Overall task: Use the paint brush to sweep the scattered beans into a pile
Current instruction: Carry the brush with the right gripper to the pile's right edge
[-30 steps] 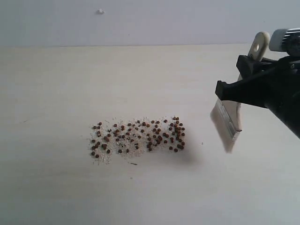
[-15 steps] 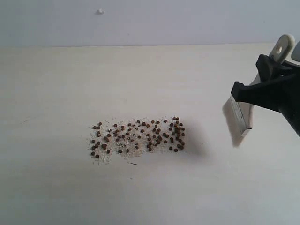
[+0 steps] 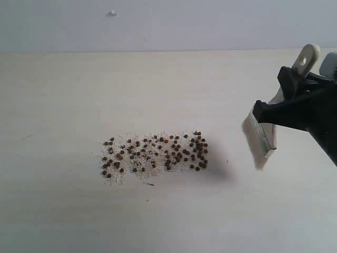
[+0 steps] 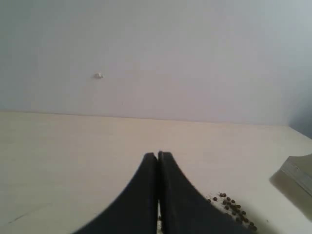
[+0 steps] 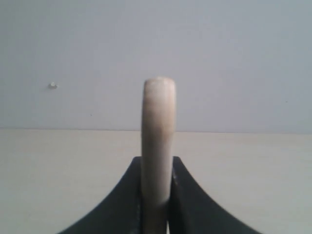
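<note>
Black jaws of the right gripper [image 5: 156,163] were clamped on the cream handle of the paint brush [image 5: 157,122], with the handle's rounded end standing up between them. The silver ferrule and bristles hung tilted low over the table [image 3: 79,95], and whether they touched it could not be told. The beans [image 3: 155,153] lay in a loose patch among pale crumbs, apart from the brush on its left in the exterior view, while the left gripper [image 4: 157,157] had its jaws pressed together on nothing.
</note>
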